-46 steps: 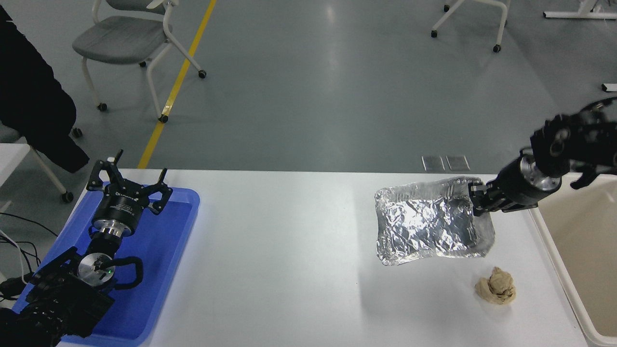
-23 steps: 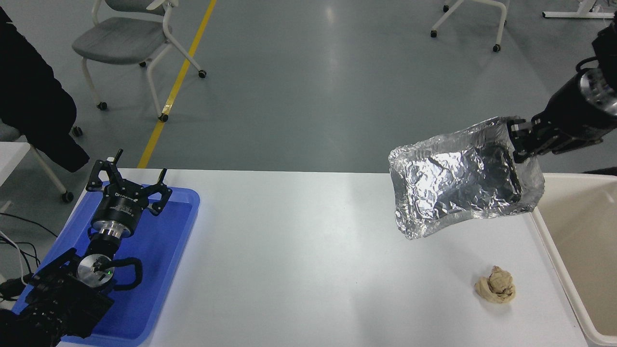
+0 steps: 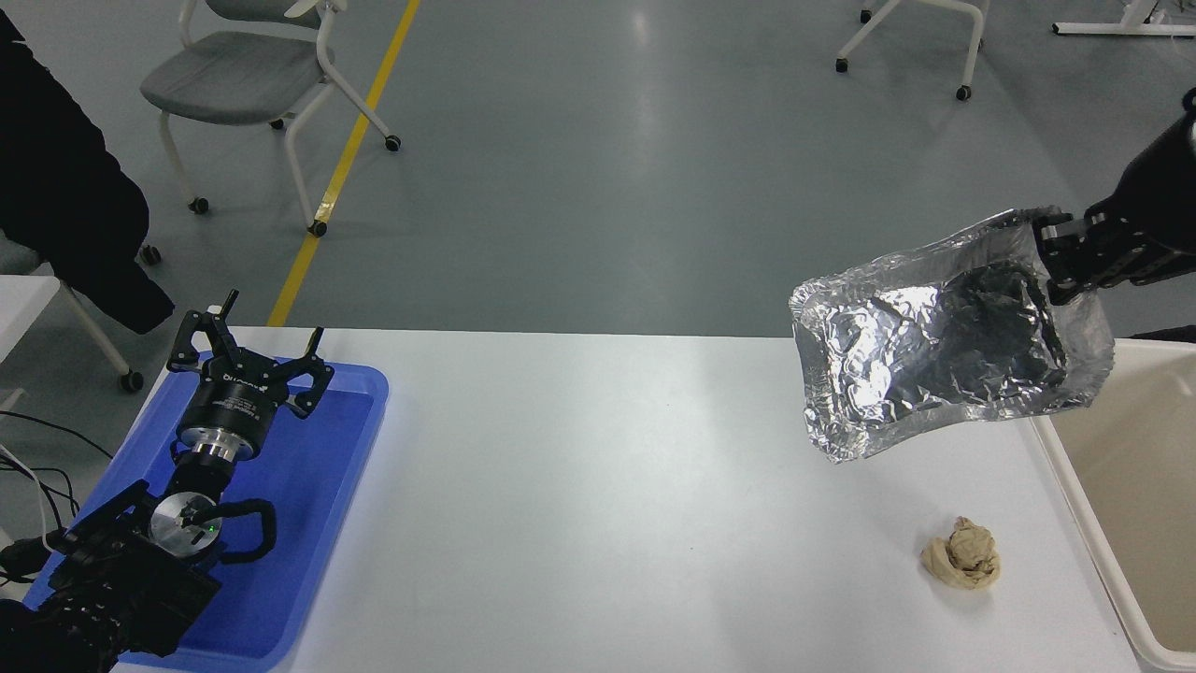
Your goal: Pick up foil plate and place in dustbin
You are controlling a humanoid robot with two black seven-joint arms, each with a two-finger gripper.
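Observation:
The crinkled silver foil plate [image 3: 944, 350] hangs tilted in the air above the table's far right part, its open side facing me. My right gripper [image 3: 1054, 254] comes in from the right edge and is shut on the plate's upper right rim. The plate's right end reaches over the left rim of the cream dustbin [image 3: 1084, 486], which stands at the table's right side with its beige inside showing. My left gripper [image 3: 250, 353] is parked at the lower left over the blue tray, its fingers spread open and empty.
A flat blue tray [image 3: 327, 486] lies at the table's left end under the left arm. A crumpled tan paper wad [image 3: 962, 553] sits on the table near the dustbin. Chairs stand on the floor beyond the table, and a person's dark sleeve shows at the upper left.
The right gripper has lifted the foil plate off the table and carried it up and to the right, toward the dustbin. The left arm has not moved.

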